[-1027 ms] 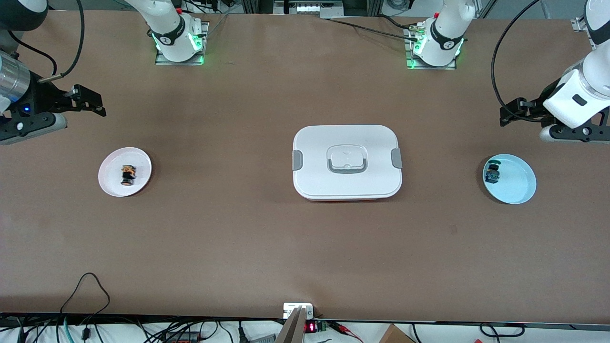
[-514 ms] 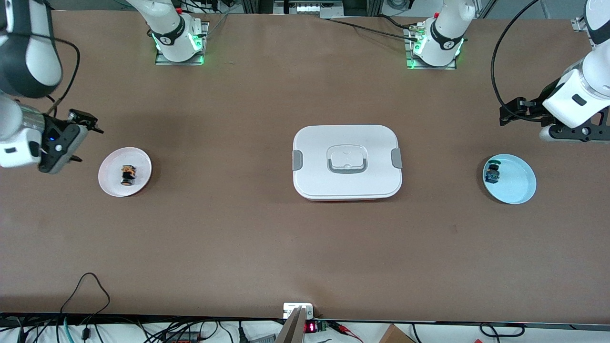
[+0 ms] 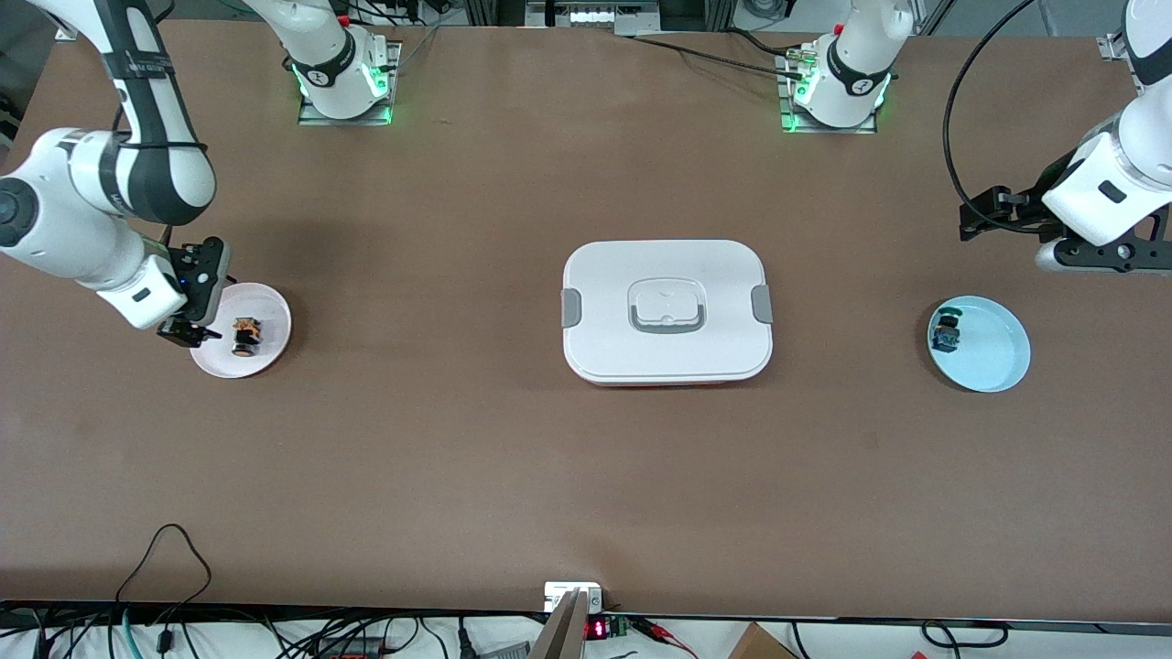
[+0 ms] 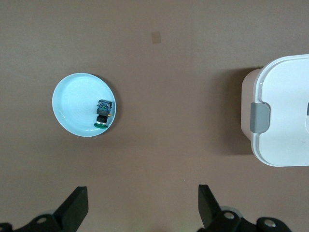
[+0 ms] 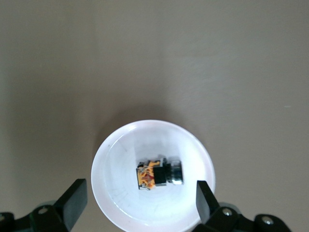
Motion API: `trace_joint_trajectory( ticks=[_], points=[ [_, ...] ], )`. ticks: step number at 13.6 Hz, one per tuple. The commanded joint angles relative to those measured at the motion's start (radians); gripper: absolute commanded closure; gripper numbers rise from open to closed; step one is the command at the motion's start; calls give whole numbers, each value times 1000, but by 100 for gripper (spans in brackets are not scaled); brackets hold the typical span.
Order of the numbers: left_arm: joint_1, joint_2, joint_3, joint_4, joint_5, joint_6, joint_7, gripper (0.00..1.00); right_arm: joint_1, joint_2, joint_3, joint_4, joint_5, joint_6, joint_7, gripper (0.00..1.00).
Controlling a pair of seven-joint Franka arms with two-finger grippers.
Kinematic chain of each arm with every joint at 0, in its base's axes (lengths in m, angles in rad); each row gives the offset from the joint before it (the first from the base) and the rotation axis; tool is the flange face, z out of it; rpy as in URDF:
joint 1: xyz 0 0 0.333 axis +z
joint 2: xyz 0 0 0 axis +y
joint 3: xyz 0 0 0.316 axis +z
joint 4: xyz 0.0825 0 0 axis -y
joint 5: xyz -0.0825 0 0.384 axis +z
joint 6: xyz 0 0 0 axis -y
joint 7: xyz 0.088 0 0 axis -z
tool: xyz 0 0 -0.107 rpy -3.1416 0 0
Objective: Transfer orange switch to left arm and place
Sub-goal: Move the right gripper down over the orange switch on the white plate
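Observation:
The orange switch (image 3: 244,335) lies on its side in a pale pink plate (image 3: 267,307) toward the right arm's end of the table. My right gripper (image 3: 194,331) is open and empty, hanging well above that plate's outer edge. In the right wrist view, the switch (image 5: 157,175) lies in the plate (image 5: 116,154) between the spread fingers of the right gripper (image 5: 140,199). The white box (image 3: 667,311) stands at the table's middle. My left gripper (image 3: 978,222) is open and empty, and waits above the table at its own end.
A light blue plate (image 3: 996,352) holds a small dark switch with blue and green parts (image 3: 946,334). Both show in the left wrist view, the plate (image 4: 72,99) and the switch (image 4: 102,112), with the box's clip end (image 4: 285,116).
My right arm has swung in from the table's end and come down over the pink plate. The left arm has not moved.

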Motion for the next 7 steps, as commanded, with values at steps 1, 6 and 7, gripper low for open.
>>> trace_joint_trajectory(
  ticks=[1, 6, 7],
  points=[
    [-3, -2, 1, 17, -17, -22, -6, 0, -74, 97, 12, -21, -6, 137, -162, 0],
    [-3, -2, 1, 18, -17, -28, -7, 0, -92, 195, 12, -21, -6, 260, -230, 0],
    [-3, -2, 1, 18, -17, -28, -7, 0, -91, 198, 13, -21, -6, 261, -229, 0]
  ],
)
